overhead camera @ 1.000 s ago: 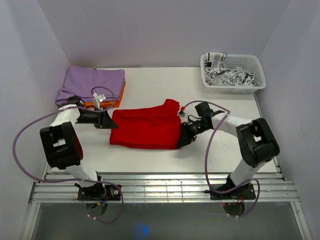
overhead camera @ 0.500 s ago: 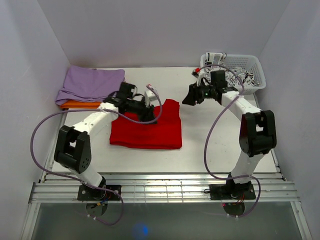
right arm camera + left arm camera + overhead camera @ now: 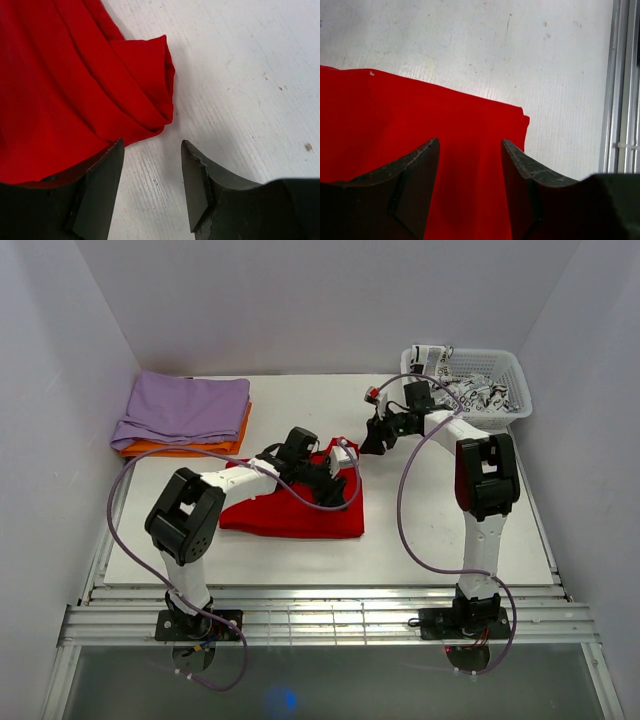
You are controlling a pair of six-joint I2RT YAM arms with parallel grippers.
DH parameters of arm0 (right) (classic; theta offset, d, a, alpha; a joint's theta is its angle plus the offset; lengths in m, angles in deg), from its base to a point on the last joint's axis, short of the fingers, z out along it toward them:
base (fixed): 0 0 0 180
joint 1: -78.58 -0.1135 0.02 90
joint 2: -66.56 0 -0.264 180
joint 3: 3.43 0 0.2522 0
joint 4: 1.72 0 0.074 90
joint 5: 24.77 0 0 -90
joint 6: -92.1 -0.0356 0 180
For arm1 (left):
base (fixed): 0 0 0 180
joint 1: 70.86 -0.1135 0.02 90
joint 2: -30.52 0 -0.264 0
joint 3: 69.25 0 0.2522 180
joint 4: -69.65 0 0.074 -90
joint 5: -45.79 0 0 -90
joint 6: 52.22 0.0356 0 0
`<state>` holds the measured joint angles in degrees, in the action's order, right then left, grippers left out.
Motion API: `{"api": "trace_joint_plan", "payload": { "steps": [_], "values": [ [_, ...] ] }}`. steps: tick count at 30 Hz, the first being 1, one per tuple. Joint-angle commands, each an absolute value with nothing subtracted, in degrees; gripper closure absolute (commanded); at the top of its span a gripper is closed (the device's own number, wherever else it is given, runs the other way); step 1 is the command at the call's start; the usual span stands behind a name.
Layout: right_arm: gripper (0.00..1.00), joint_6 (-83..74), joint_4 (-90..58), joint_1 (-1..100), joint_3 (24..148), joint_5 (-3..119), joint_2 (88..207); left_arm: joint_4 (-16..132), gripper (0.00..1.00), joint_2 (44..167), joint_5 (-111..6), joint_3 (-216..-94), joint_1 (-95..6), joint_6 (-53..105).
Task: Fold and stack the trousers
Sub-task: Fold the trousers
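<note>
The bright red trousers [image 3: 290, 510] lie folded in a rough square at the table's middle. My left gripper [image 3: 335, 468] is open over their far right part; in the left wrist view red cloth [image 3: 395, 125] fills the space under the empty gripper [image 3: 470, 145]. My right gripper [image 3: 372, 440] is open just beyond the trousers' far right corner. In the right wrist view the gripper [image 3: 152, 145] hovers over bare table beside a rolled fold of the trousers [image 3: 145, 80].
A folded lilac cloth [image 3: 182, 410] on an orange one [image 3: 190, 448] lies at the far left. A white basket [image 3: 505, 398] with black-and-white patterned cloth [image 3: 465, 392] stands at the far right. Metal rails [image 3: 320, 620] run along the near edge.
The trousers stayed a compact folded square. My left gripper moved right across them to the middle of their right part. My right gripper swung away from the rails towards the trousers' far right corner.
</note>
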<state>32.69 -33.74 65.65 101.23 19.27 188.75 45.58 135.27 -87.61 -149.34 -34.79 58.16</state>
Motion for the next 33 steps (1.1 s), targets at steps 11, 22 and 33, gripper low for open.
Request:
{"api": "trace_joint_plan", "payload": {
  "steps": [11,22,33],
  "values": [
    [0.39,41.1,-35.6,62.5,107.0,18.9,192.2,50.4,0.37,140.7,-88.1,-149.9,-34.5,46.7],
    [0.89,53.7,-49.8,59.2,111.5,23.1,194.8,39.6,0.47,143.0,-91.8,-152.4,-34.5,50.8],
    [0.87,56.3,-59.9,60.4,110.1,20.1,187.7,21.4,0.6,139.2,-95.2,-147.4,-34.4,68.8]
  ]
}}
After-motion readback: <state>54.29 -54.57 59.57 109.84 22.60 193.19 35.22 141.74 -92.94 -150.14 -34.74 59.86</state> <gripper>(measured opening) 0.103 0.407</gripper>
